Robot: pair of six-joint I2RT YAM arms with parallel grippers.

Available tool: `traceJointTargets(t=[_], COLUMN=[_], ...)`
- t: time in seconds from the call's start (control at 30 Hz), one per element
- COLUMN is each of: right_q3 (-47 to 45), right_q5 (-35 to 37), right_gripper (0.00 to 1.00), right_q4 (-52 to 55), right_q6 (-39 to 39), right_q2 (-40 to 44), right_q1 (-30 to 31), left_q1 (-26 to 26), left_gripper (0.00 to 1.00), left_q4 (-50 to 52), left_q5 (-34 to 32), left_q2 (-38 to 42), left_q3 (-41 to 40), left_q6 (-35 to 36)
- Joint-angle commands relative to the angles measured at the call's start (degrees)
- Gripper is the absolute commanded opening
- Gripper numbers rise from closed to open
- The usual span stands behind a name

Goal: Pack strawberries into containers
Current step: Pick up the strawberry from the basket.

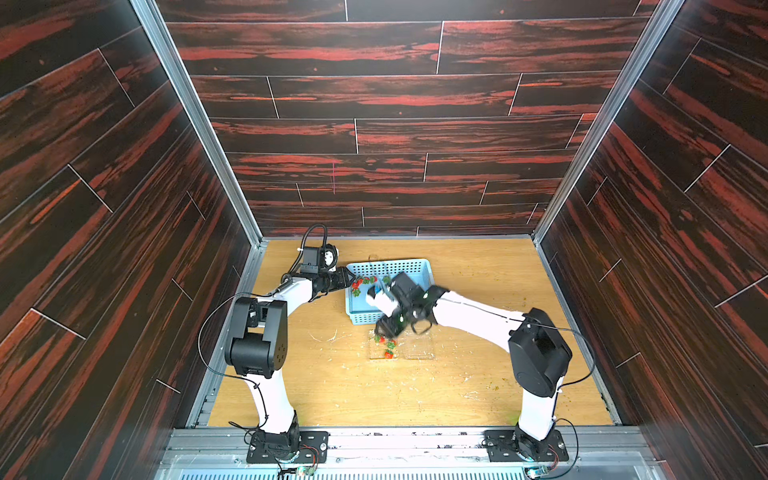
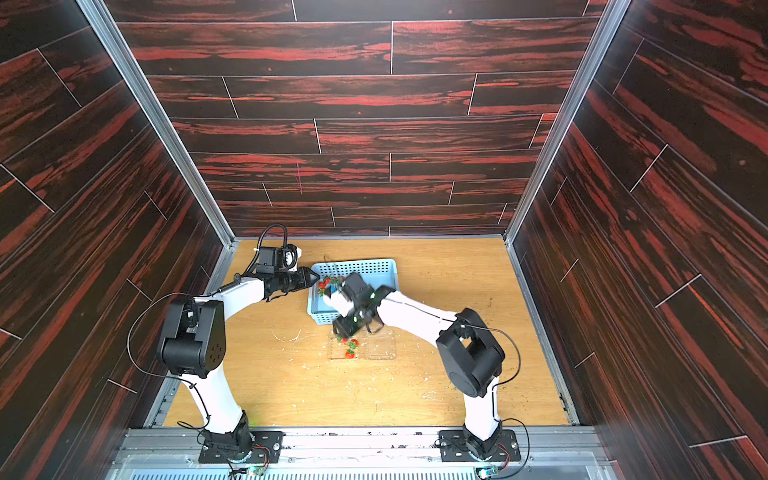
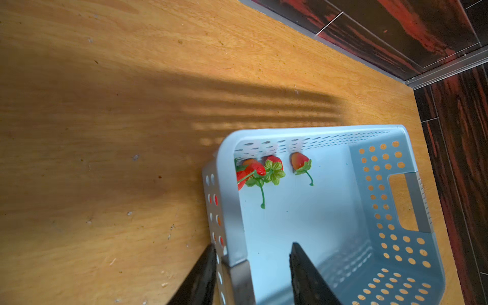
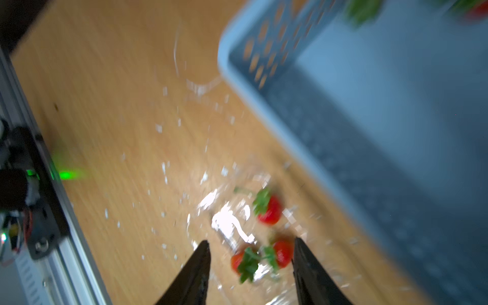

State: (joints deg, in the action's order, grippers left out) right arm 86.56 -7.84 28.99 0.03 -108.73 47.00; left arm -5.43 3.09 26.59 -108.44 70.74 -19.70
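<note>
- Clear container (image 1: 417, 351): lies open on the table (image 1: 478, 374) at 6 o'clock from the blue basket (image 1: 390, 262). There are three strawberries (image 4: 269, 210) in its 9 o'clock half, and the other half is bare.
- Right claw (image 4: 250, 240): over those berries, jaws apart, nothing pinched. The wrist view is blurred.
- Left claw (image 3: 253, 245): jaws apart astride the basket's 9 o'clock wall, one finger inside and one outside.
- Basket stock: a few strawberries (image 3: 254, 169) bunched in the 10 o'clock corner.
- Step, as I read it: a drop-off at the container.
- Next: the right claw should rise clear, cross to the cluster and pinch one berry, minding the tangled stems.
</note>
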Motion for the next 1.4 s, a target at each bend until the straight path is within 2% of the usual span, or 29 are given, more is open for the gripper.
traceJointTargets(t=[0.0, 0.13, 0.4, 0.83, 1.03, 1.37], right_q3=[9.9, 22.6, 36.7, 44.4, 50.1, 51.0], right_q5=[4.4, 9.0, 11.1, 13.6, 11.8, 13.0], right_gripper=[0.52, 0.52, 0.54, 0.59, 0.59, 0.55], right_q4=[2.0, 6.2, 6.9, 5.1, 7.1, 6.2], right_q6=[-3.2, -3.7, -2.6, -0.3, 1.4, 2.4], right_q2=[-3.5, -14.5, -28.0, -38.6, -43.3, -45.4], right_q1=[-4.6, -8.6, -10.0, -10.9, -11.2, -11.5], left_q1=[-0.2, -0.3, -0.2, -0.2, -0.3, -0.3], left_gripper=[0.47, 0.47, 0.47, 0.47, 0.47, 0.47], left_q4=[1.0, 1.4, 2.9, 3.1, 3.7, 3.6], left_q5=[-0.1, 0.0, -0.1, 0.4, 0.2, 0.3], left_q2=[1.7, 2.0, 2.3, 1.5, 1.3, 1.2], left_q3=[1.0, 1.2, 2.0, 2.2, 2.1, 1.9], left_q6=[0.9, 1.1, 1.7, 1.7, 2.0, 2.0])
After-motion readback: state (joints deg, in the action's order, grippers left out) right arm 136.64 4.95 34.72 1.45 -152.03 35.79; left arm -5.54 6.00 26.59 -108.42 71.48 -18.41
